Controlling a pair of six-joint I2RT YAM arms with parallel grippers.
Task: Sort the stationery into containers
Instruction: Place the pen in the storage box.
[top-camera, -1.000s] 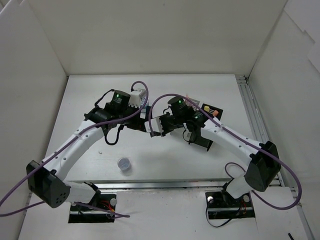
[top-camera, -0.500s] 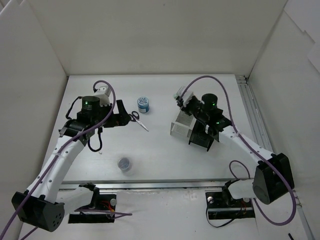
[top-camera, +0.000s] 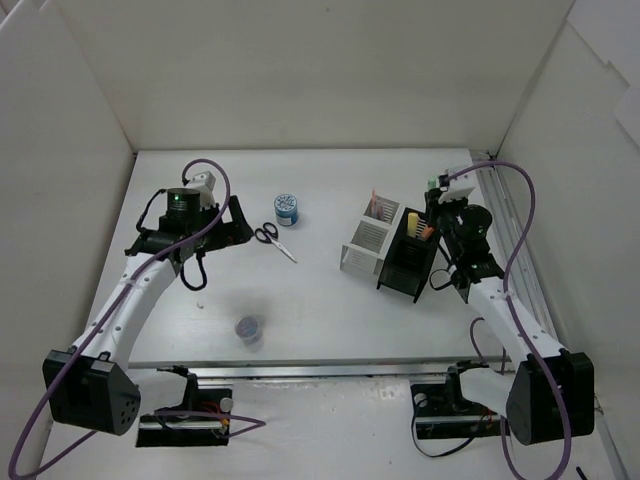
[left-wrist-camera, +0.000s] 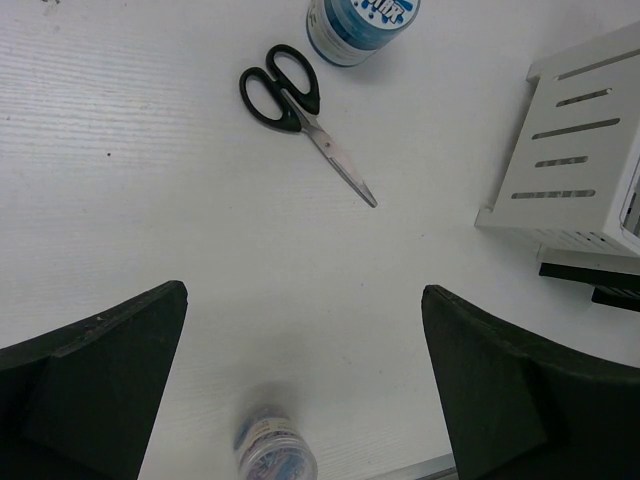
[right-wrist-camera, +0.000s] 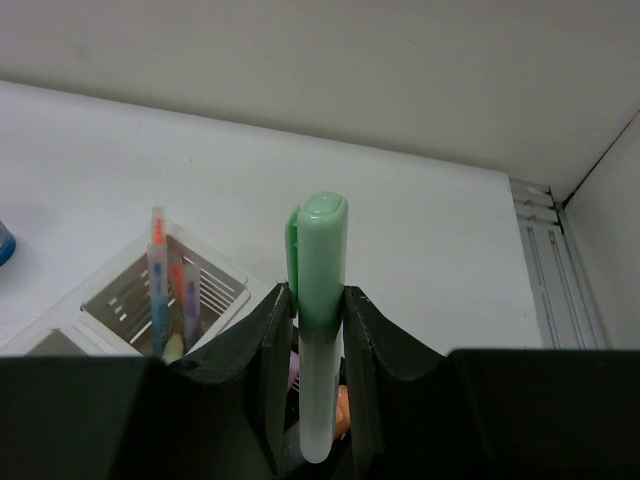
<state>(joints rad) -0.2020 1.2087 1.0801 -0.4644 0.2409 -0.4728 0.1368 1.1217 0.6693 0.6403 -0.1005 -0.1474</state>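
My right gripper (top-camera: 438, 203) is shut on a green marker (top-camera: 431, 185) and holds it upright above the back of the black mesh holder (top-camera: 408, 262). In the right wrist view the marker (right-wrist-camera: 322, 240) stands between the fingers (right-wrist-camera: 270, 340). The white organizer (top-camera: 366, 243) holds several pens (right-wrist-camera: 160, 285). My left gripper (top-camera: 232, 218) is open and empty, left of the black-handled scissors (top-camera: 270, 237) and the blue tin (top-camera: 288, 208). The purple jar (top-camera: 248, 327) stands near the front edge and looks blurred. The left wrist view shows the scissors (left-wrist-camera: 300, 110), the tin (left-wrist-camera: 358, 18), the jar (left-wrist-camera: 272, 452) and my left gripper (left-wrist-camera: 304, 292).
White walls stand at the left, back and right. A metal rail (top-camera: 505, 215) runs along the table's right edge, close to my right arm. The white organizer's slotted side (left-wrist-camera: 575, 160) shows at the right of the left wrist view.
Both arms have drawn apart from the middle. My right arm has swung right with the green marker, uncovering the organizer and holder. My left gripper has pulled back left of the scissors.
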